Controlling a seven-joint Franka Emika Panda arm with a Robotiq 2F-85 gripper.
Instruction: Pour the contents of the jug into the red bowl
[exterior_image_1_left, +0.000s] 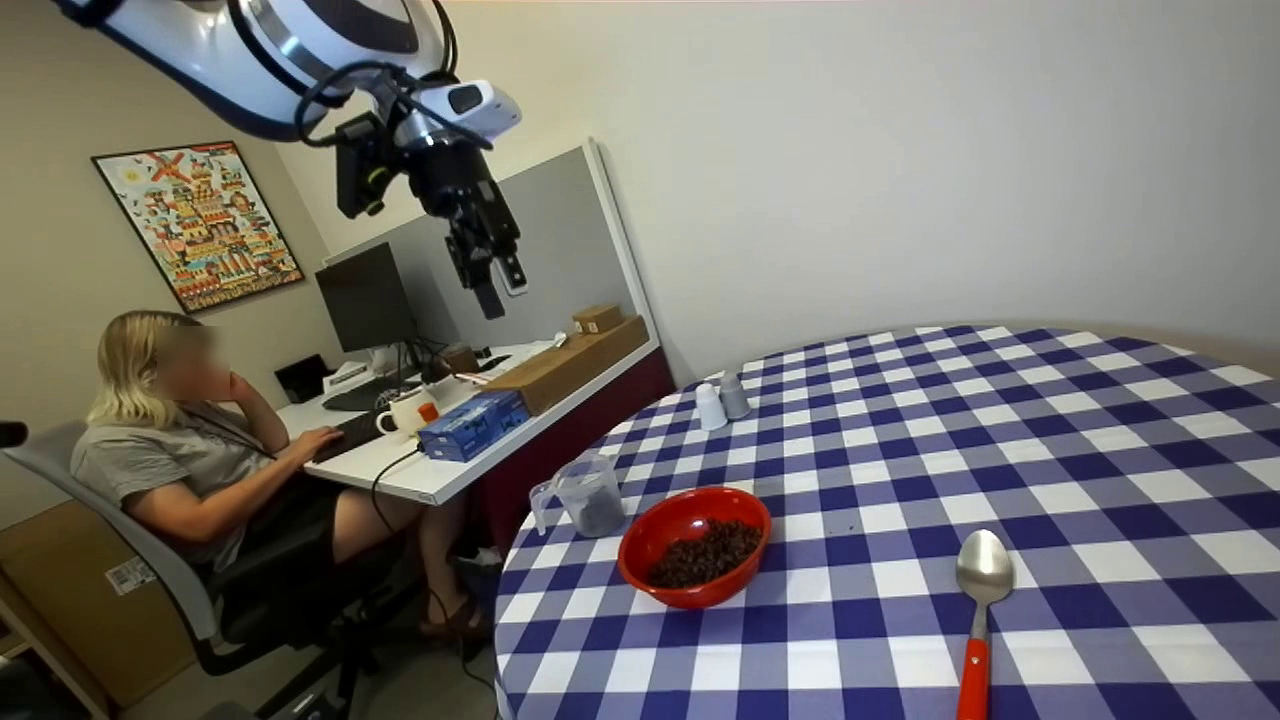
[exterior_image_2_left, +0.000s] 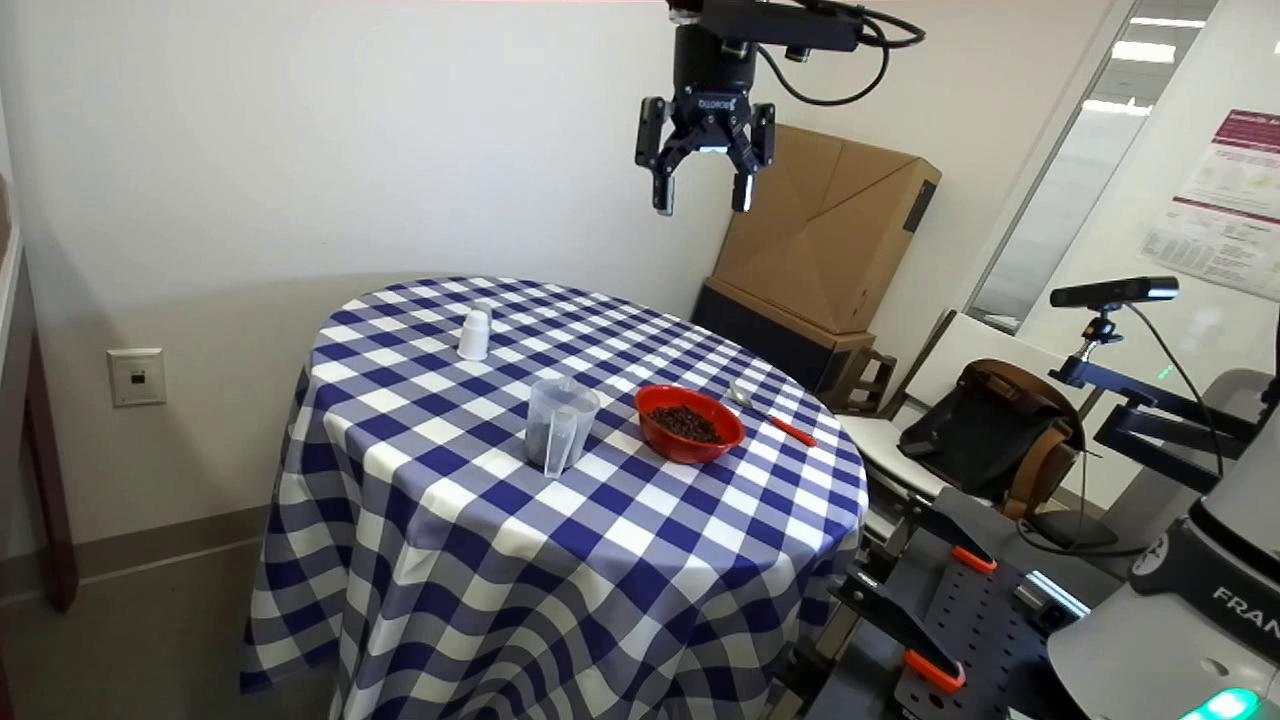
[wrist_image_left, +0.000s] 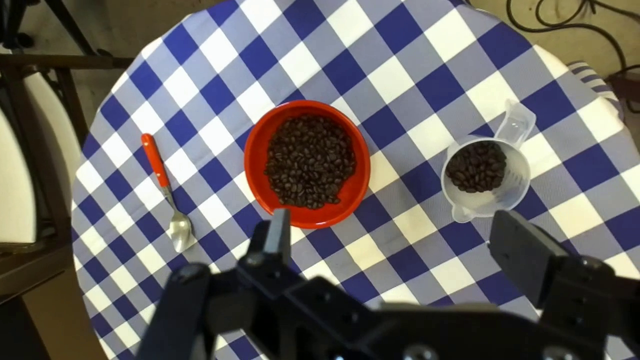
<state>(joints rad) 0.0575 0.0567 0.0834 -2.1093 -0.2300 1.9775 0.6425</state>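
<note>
You have a round tabletop (exterior_image_1_left: 1040, 440), draped in a blue-and-white checked cloth (exterior_image_2_left: 530, 600) that falls in folds past its edge. Beside it, in an exterior view, you see a white desk (exterior_image_1_left: 395, 482) with a fair-haired person (exterior_image_1_left: 180, 460) seated at it, and your arm (exterior_image_1_left: 200, 65) reaches in from the top left. A cardboard box (exterior_image_2_left: 820, 230) stands beyond the tabletop, near the wall.

Your claw (exterior_image_2_left: 703, 198) hangs well above the tabletop in both exterior views, its two fingers spread wide apart; the wrist view shows you the same gap between them.

Below, the red bowl (wrist_image_left: 256, 165) sits upright, with the jug (exterior_image_2_left: 545, 415) on one side and a spoon (wrist_image_left: 161, 175) on the other. The see-through jug stands upright on the tabletop, near the red bowl but apart from it; in your wrist view its handle points to the upper right and its spout to the lower left. The spoon, metal with a red handle, lies flat. Farther across, a white shaker (exterior_image_1_left: 711, 407) and a grey shaker (exterior_image_1_left: 735, 397) stand side by side; whether they touch, you cannot tell. Smallest are the dark beans (wrist_image_left: 310, 165), lying heaped in the red bowl and also inside the jug.
</note>
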